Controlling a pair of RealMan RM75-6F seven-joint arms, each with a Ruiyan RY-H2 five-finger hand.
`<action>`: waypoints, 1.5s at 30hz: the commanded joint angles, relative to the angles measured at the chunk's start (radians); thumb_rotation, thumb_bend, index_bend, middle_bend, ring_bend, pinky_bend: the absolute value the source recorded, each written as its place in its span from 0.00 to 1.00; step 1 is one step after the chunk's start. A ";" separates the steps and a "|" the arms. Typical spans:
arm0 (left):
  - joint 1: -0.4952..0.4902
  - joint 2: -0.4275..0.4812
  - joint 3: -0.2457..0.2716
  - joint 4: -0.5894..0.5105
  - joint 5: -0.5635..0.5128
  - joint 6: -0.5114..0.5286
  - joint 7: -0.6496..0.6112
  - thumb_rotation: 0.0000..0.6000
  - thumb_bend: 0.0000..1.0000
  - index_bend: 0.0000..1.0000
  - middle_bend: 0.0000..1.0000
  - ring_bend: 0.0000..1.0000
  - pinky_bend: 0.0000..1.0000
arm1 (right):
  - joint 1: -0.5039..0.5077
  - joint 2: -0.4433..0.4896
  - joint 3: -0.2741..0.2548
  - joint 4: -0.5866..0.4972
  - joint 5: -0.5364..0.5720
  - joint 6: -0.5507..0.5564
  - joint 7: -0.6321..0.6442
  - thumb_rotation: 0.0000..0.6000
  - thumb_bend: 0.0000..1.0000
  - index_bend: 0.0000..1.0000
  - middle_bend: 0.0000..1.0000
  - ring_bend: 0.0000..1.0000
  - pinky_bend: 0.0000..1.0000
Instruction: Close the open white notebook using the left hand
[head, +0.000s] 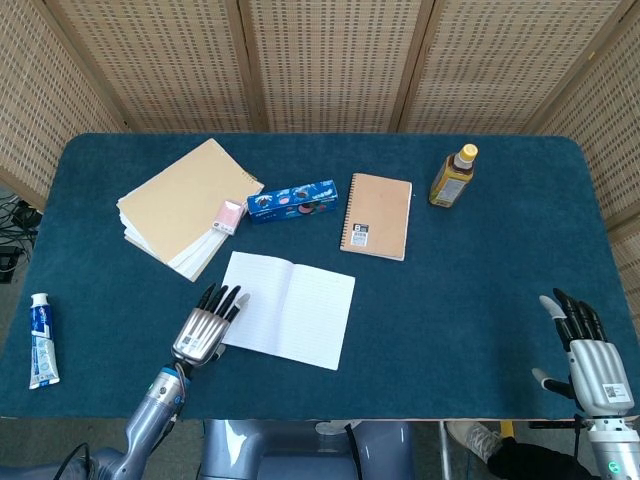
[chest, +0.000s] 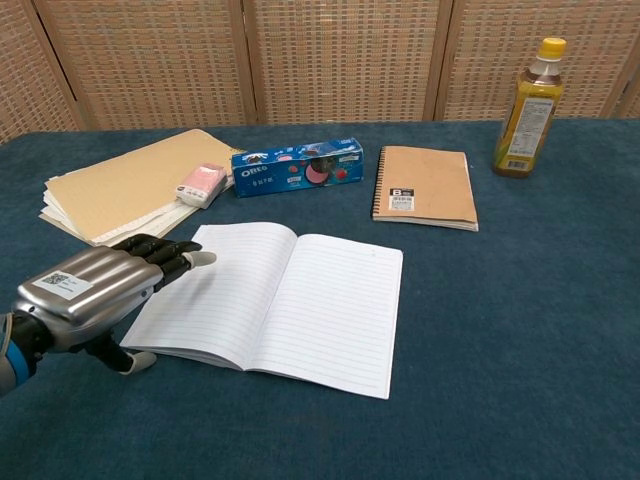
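Note:
The white notebook (head: 290, 308) (chest: 277, 303) lies open and flat on the blue table, lined pages up. My left hand (head: 205, 326) (chest: 92, 290) hovers palm down at its left edge, fingers stretched out over the left page's outer margin, thumb beside the near left corner. It holds nothing. My right hand (head: 582, 345) hovers open at the table's near right corner, far from the notebook, seen only in the head view.
Behind the notebook lie a stack of tan folders (head: 183, 204), a pink eraser (head: 230, 215), a blue Oreo box (head: 292, 200), a brown spiral notebook (head: 377, 215) and a yellow bottle (head: 453, 175). A toothpaste tube (head: 38, 340) lies at the near left edge.

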 joint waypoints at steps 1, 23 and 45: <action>-0.003 -0.008 -0.002 0.008 0.004 0.009 0.003 1.00 0.26 0.00 0.00 0.00 0.00 | -0.001 0.000 0.000 0.000 0.000 0.001 0.001 1.00 0.11 0.00 0.00 0.00 0.00; -0.017 -0.031 0.020 0.061 0.088 0.084 0.002 1.00 0.50 0.00 0.00 0.00 0.00 | 0.001 0.002 -0.002 -0.002 -0.002 -0.003 0.006 1.00 0.11 0.00 0.00 0.00 0.00; -0.074 -0.046 0.011 0.110 0.316 0.225 -0.038 1.00 0.57 0.00 0.00 0.00 0.00 | -0.001 0.010 0.002 -0.005 0.005 -0.003 0.022 1.00 0.11 0.00 0.00 0.00 0.00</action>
